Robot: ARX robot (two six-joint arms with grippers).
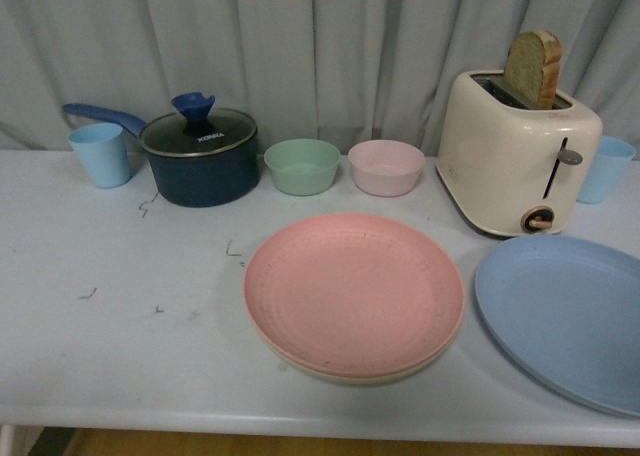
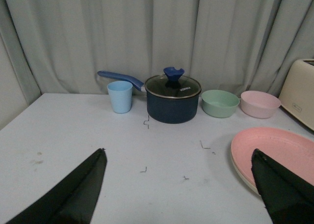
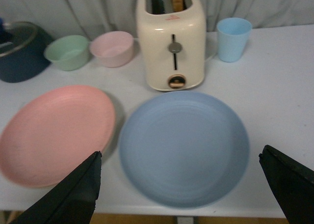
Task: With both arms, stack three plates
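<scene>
While the pink plate [image 1: 353, 291] sits squarely on the cream plate [image 1: 340, 374], whose rim alone shows beneath it, near the middle of the table's [image 1: 120, 326] front edge, the blue plate [image 1: 565, 316] lies by itself just to the right, close to the stack but not touching it. The right gripper [image 3: 179, 155] is held back in front of the table, short of the blue plate, with its fingers spread wide, holding nothing. The left gripper [image 2: 177, 153] is likewise spread and empty, held back in front of the table, facing the bare part left of the pink plate. Behind the plates stand a cream toaster [image 1: 515, 151] with a bread slice [image 1: 533, 68], a pink bowl [image 1: 386, 167], a green bowl [image 1: 301, 166] and a lidded dark blue pot [image 1: 200, 161].
</scene>
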